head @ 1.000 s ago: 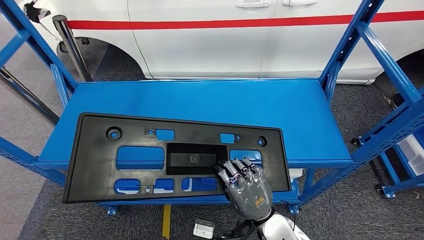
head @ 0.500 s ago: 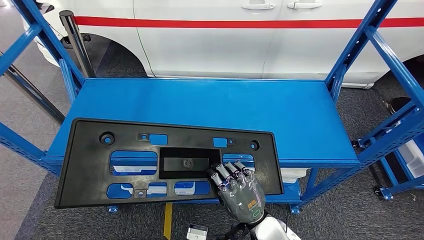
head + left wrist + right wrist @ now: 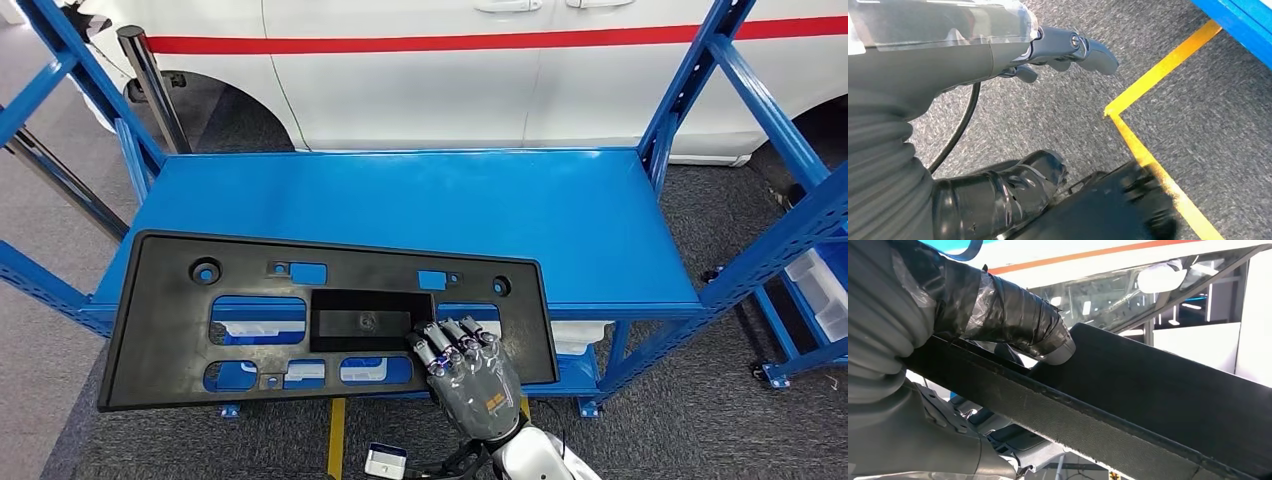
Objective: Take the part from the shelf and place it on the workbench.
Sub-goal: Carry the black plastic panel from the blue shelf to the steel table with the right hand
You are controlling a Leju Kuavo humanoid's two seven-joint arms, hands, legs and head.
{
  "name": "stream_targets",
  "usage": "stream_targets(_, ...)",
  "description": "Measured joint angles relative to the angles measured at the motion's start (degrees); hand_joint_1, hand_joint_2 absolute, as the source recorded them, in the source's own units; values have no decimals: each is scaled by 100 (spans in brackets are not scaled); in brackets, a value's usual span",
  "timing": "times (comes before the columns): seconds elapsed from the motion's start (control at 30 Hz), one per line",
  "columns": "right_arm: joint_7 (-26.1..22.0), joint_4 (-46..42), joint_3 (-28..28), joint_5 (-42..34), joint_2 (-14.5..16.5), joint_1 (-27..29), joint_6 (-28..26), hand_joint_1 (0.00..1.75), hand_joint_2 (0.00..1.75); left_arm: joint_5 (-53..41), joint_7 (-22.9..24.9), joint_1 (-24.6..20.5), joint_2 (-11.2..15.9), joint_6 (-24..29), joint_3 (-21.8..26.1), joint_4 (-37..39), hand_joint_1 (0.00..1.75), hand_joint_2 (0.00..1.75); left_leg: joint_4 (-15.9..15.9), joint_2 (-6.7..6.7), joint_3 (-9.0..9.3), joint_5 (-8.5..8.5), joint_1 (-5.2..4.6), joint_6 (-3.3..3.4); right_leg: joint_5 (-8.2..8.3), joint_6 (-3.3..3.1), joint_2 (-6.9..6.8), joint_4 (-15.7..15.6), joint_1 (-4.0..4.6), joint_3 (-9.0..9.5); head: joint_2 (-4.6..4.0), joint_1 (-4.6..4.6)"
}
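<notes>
The part is a long black plastic panel (image 3: 170, 300) with several cut-outs, held in the air in front of and above the blue shelf (image 3: 400, 200). My right hand (image 3: 470, 375) grips the panel's near edge right of centre, fingers lying over the top. In the right wrist view the taped thumb (image 3: 1013, 320) presses against the panel (image 3: 1158, 400) at its edge. My left hand (image 3: 1058, 45) hangs over the grey floor with nothing in it, its fingers held loosely apart.
Blue slanted uprights (image 3: 690, 90) frame the shelf on both sides. A white car with a red stripe (image 3: 450, 90) stands behind it. White bins (image 3: 820, 290) sit low at the right. A yellow line (image 3: 1148, 85) marks the carpet under the shelf front.
The panel has moved a little left in the air. My right hand moved with it. The camera has shifted slightly.
</notes>
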Motion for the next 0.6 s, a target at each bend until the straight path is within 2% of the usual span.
stream_targets(0.03, 8, 1, 1, -1, 2, -12, 0, 175, 175, -1, -1, -5, 0, 3, -1, 0, 0, 175, -363, -2, 196, 100, -11, 26, 12, 20, 1, 9, 7, -9, 0, 1)
stream_targets(0.07, 16, 1, 2, -3, 8, -26, 0, 175, 175, -1, -1, -11, -1, 7, -2, 0, 0, 175, -591, -4, 311, 145, -23, 54, 30, 48, 2, 14, 12, -23, 0, 1)
stream_targets(0.13, 26, 3, 10, -7, 22, -46, 0, 175, 175, -1, -2, -7, 1, 21, -2, 0, 0, 175, -685, -8, 330, 162, -50, 107, 75, 118, 3, 8, 16, -47, 0, 2)
stream_targets(0.2, 28, 4, 25, -10, 32, -54, 0, 175, 175, -2, -4, 4, 3, 39, -2, 0, 0, 175, -740, 4, 320, 247, -30, 183, 59, 190, 17, 0, 2, -83, 0, 3)
stream_targets(0.23, 31, 4, 32, -11, 33, -58, 0, 175, 175, -2, -6, 5, 3, 47, -2, 0, 0, 175, -786, 14, 309, 302, -19, 225, -51, 217, 25, 118, -2, -142, 0, 7)
stream_targets(0.27, 33, 5, 37, -12, 33, -65, -1, 175, 175, -3, -8, 1, 2, 52, -3, 0, 0, 175, -823, 24, 288, 353, -7, 260, -235, 235, 32, 345, -10, -240, 0, 10)
stream_targets(0.33, 37, 11, 42, -13, 33, -72, -2, 175, 175, -3, -10, -2, 2, 56, -3, 0, 0, 175, -831, 37, 213, 412, -18, 292, -685, 255, 31, 1066, -20, -487, 0, 15)
stream_targets(0.37, 37, 21, 44, -13, 33, -73, -3, 175, 175, -3, -9, 1, 2, 57, -3, 0, 0, 175, -815, 41, 170, 429, -24, 295, -817, 261, 30, 1349, -23, -565, 0, 13)
stream_targets(0.4, 37, 32, 45, -13, 33, -71, -3, 175, 175, -3, -9, 4, 3, 57, -2, 0, 0, 175, -796, 45, 128, 443, -32, 294, -847, 263, 29, 1477, -23, -568, 0, 13)
stream_targets(0.43, 37, 42, 45, -13, 33, -70, -3, 175, 175, -3, -9, 6, 3, 57, -2, 0, 0, 175, -774, 46, 87, 457, -40, 291, -774, 258, 29, 1405, -22, -473, 0, 13)
stream_targets(0.47, 37, 47, 46, -14, 33, -72, -3, 175, 175, -3, -9, 6, 3, 57, -3, 0, 0, 175, -748, 44, 50, 468, -46, 286, -637, 244, 30, 1150, -20, -287, 0, 13)
stream_targets(0.53, 36, 46, 46, -18, 33, -79, -3, 175, 175, -3, -9, 6, 2, 57, -4, 0, 0, 175, -685, 40, -12, 481, -58, 266, -425, 191, 30, 405, 3, 194, 0, 11)
stream_targets(0.57, 34, 44, 46, -21, 33, -82, -4, 175, 175, -3, -11, 6, 2, 58, -4, 0, 0, 175, -661, 38, -31, 490, -63, 245, -370, 163, 31, 150, 21, 348, 0, 12)
stream_targets(0.6, 33, 43, 46, -23, 33, -87, -4, 175, 175, -2, -13, 5, 2, 59, -4, 0, 0, 175, -643, 38, -48, 504, -66, 217, -359, 137, 32, 1, 40, 427, 0, 11)
